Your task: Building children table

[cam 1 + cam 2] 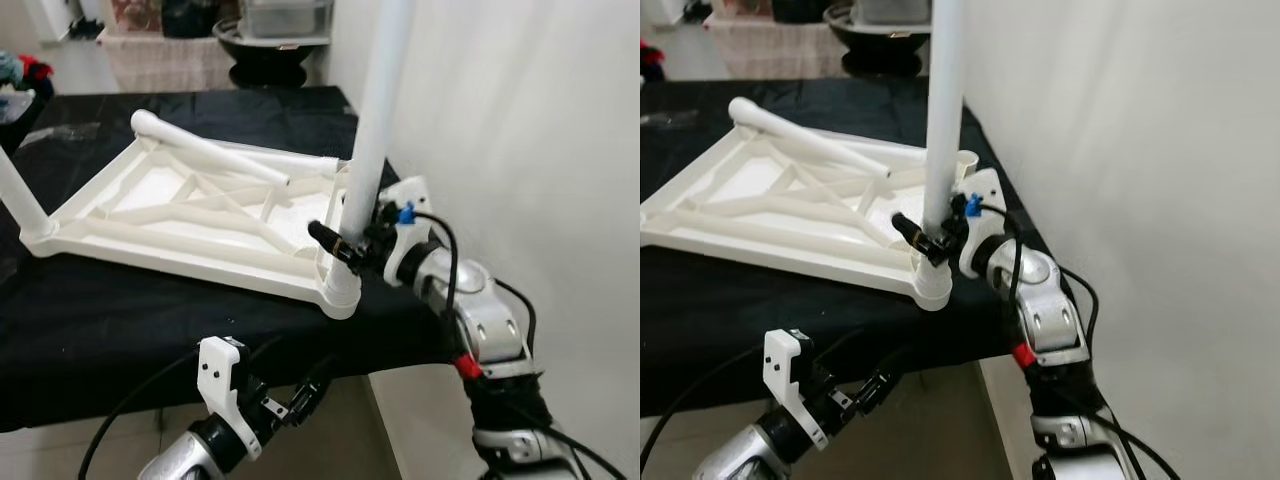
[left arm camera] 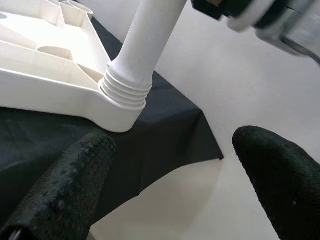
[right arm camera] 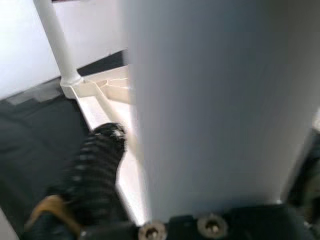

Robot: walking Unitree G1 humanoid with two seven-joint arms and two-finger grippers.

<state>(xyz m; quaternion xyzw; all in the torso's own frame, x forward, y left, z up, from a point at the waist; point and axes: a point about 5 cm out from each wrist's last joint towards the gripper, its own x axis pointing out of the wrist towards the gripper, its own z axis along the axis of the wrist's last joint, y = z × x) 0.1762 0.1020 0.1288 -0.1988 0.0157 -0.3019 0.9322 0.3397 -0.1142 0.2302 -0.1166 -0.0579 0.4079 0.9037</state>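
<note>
Black-draped table (image 1: 120, 320) carrying upturned white tabletop (image 1: 190, 215) mid-frame. Right gripper (image 1: 345, 245) fingers clenched around upright leg (image 1: 370, 130) above corner socket (image 1: 340, 290); left gripper (image 1: 300, 400) fingers spread, lower frame. Probably light, stiff, smooth plastic; best gripped low.

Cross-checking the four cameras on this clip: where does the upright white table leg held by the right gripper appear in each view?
Left eye view: upright table leg, right of centre, right gripper clamped low on it.
Right eye view: near centre.
Left wrist view: upper middle, tilted, between the left gripper's fingers.
Right wrist view: blurred white column.
Shared landmark: corner socket of the upturned tabletop.
</note>
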